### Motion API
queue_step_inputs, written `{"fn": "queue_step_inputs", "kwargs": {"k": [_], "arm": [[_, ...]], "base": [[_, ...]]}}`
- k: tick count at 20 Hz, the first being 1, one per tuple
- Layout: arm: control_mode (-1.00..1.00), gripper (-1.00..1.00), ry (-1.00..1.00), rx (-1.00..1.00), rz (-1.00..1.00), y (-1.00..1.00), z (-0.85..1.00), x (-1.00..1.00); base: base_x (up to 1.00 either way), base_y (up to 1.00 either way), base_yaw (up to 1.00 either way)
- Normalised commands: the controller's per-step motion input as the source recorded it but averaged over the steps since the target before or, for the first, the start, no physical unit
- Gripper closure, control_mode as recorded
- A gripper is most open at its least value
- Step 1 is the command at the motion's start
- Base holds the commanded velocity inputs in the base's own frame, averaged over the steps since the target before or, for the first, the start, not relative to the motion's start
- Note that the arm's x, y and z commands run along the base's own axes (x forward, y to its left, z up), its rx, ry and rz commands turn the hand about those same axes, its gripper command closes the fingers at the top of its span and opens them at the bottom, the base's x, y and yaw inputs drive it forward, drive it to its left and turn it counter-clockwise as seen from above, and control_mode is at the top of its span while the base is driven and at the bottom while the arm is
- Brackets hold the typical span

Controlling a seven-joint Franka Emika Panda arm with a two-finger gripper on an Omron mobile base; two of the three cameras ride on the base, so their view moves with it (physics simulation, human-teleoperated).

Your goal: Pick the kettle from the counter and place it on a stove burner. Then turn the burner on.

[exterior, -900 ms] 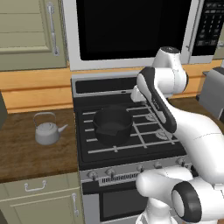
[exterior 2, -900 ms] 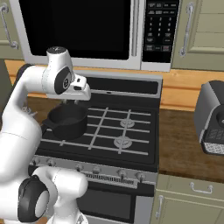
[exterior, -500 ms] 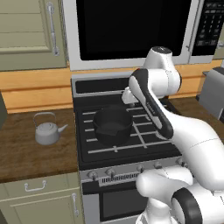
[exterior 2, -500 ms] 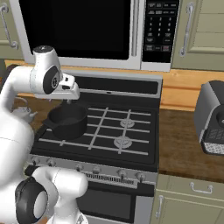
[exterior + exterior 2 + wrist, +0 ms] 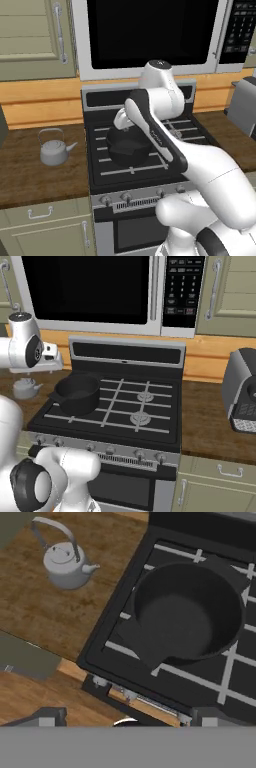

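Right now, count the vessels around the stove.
2: the kettle on the counter left of the stove, the black pot on its front-left burner.

Black stove (image 5: 150, 421) under a microwave (image 5: 100, 291) (pale cabinets (image 5: 30, 37) flanking), wooden backsplash.

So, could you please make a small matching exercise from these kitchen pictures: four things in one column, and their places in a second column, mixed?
Things:
1. kettle
2. black pot
3. coffee machine
4. microwave

Places:
a. on the stove's left burners
b. above the stove
c. on the counter, right of the stove
d. on the counter, left of the stove

Pairs: 1-d, 2-a, 3-c, 4-b
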Motion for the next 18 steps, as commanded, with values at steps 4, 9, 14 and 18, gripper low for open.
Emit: {"fn": "queue_step_inputs", "kwargs": {"k": [4, 9, 14, 18], "arm": [[-1.0, -1.0, 0.03, 0.0, 0.18, 0.64, 0.02, 0.23], [-1.0, -1.0, 0.01, 0.0, 0.19, 0.46, -0.24, 0.4], [-1.0, -1.0, -0.04, 0.0, 0.17, 0.46, -0.33, 0.58], [-1.0, -1.0, 0.0, 0.0, 0.11, 0.4, -0.24, 0.66]], "base": [[0.0, 0.0, 0.0], [0.0, 0.0, 0.0], [0.0, 0.0, 0.0], [0.0, 0.0, 0.0]]}}
